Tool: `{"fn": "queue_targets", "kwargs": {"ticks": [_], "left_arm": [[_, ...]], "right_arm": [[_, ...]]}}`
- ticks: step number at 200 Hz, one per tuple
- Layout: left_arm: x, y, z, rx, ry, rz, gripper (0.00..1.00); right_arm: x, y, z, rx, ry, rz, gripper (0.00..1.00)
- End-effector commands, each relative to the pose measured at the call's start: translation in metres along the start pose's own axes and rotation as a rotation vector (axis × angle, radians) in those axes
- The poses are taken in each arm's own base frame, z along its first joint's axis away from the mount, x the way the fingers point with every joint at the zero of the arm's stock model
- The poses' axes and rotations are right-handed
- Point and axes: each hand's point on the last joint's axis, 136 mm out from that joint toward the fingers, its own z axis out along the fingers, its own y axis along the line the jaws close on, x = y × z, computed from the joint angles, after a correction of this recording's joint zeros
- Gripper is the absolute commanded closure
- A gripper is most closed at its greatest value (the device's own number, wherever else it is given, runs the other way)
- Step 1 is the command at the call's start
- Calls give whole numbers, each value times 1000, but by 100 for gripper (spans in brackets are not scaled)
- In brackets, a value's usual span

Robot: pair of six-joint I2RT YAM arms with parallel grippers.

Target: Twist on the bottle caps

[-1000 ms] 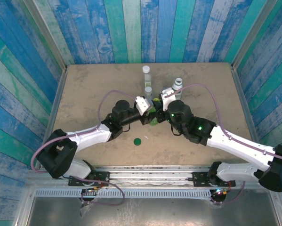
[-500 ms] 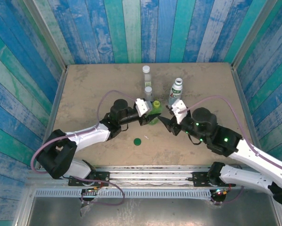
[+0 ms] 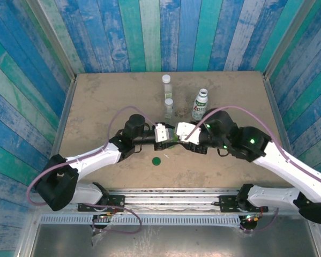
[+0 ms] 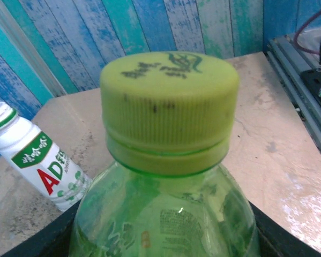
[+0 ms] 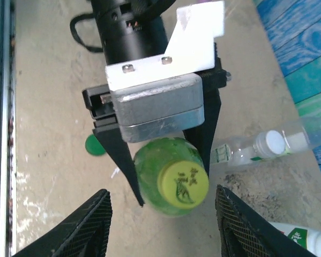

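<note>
The left gripper (image 3: 170, 137) clamps the probably light, squashy green bottle (image 5: 149, 172); the right gripper (image 5: 163, 194), jaws spread, should pinch the ribbed sides of the yellow-green cap (image 5: 183, 184).

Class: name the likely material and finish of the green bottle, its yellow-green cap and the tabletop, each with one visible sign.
Green translucent bottle: probably glossy plastic; print shows through its wall. Yellow-green round cap: opaque matte plastic; fine moulded ribs around its side. Beige tabletop: unclear, perhaps painted board; dull, mottled, worn.

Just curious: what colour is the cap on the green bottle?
Yellow-green cap, ribbed sides; left wrist view shows it best.
</note>
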Motion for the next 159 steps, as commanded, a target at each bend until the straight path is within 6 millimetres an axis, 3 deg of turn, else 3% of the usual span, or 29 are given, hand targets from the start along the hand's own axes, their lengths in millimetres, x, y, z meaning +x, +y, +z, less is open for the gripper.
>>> {"fn": "queue_targets", "kwargs": {"ticks": [1,47,88,112,136,159], "left_arm": [[-21,-9,-11,30,-51,58,54],[-22,-12,-13,37,-52,62,54],[-23,-13,-14,42,-59,63,54],[-23,-9,-12,27,-52,48,54],[-22,-1,-10,-8,-46,30,55],[-19,9,-9,-61,-34,17,56]], "right_arm": [[9,4,4,-68,80,-91,48],[11,-2,20,-118,149,-100,53],[11,-3,24,-132,168,-75,76],[12,-7,24,-111,177,-32,79],[13,-14,25,-47,182,116,81],[14,-38,27,119,164,419,91]]}}
